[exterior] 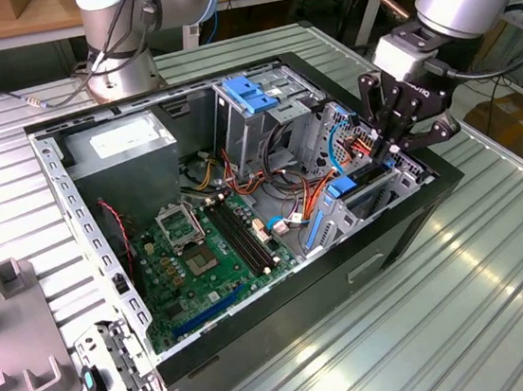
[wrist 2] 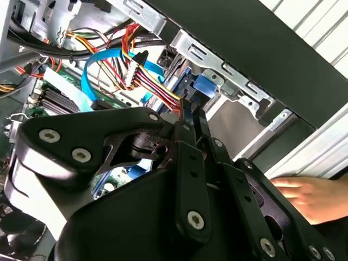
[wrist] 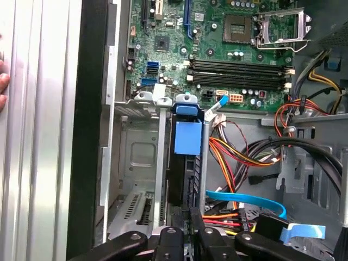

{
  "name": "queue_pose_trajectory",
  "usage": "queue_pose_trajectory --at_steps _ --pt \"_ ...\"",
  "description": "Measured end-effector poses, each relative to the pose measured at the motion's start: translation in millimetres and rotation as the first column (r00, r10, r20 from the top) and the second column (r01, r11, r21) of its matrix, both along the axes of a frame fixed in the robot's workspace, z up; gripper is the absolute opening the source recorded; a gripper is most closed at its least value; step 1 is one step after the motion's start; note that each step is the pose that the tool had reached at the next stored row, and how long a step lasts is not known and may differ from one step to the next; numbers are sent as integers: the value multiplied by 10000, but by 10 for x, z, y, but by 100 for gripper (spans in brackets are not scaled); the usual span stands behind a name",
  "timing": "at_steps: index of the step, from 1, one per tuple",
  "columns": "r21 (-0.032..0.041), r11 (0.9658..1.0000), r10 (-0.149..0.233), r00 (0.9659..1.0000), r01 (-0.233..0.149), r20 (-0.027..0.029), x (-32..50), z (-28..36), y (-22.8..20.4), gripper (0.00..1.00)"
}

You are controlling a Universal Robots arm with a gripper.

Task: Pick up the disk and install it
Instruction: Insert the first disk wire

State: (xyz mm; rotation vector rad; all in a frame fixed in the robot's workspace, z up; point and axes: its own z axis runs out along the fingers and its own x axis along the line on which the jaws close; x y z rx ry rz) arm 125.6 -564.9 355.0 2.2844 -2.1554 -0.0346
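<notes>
Item: flat black blue-railed disk (wrist: 185, 163), sitting edgewise inside grey metal drive bay (wrist: 138, 157), largely installed. Black gripper (exterior: 391, 144) pinching closed on its end; release outstanding.

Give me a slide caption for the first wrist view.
Gripper at the blue-railed disk, seated on edge in the open computer case's drive bay.

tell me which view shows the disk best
The first wrist view: the disk stands on edge in its bay, blue tab and black body clear. In the exterior view it is a small blue-edged sliver beneath the pincer. In the second wrist view, black linkages hide most of it.
</notes>
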Motion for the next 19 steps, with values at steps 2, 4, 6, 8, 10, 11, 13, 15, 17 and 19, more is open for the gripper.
queue_pose_trajectory --at_steps 2,4,6,8,10,11,13,15,17,19 --pt "-5 9997 -236 9997 236 -68 -10 -2 1 17" --pt "-5 9992 -403 9991 403 -135 -10 -7 1 17" --pt "-9 9981 -615 9978 615 -236 -10 -17 4 17" --pt "-19 9975 -704 9969 703 -349 -10 -32 23 17" --pt "-27 9972 -751 9961 751 -472 -5 -50 56 17" --pt "-27 9972 -753 9959 753 -494 5 -53 59 17" --pt "-31 9972 -752 9959 752 -504 44 -53 59 17" --pt "-30 9972 -752 9959 752 -506 52 -53 61 17" --pt "-30 9972 -753 9959 752 -506 52 -58 60 17" --pt "-30 9972 -753 9959 752 -508 52 -67 59 17"
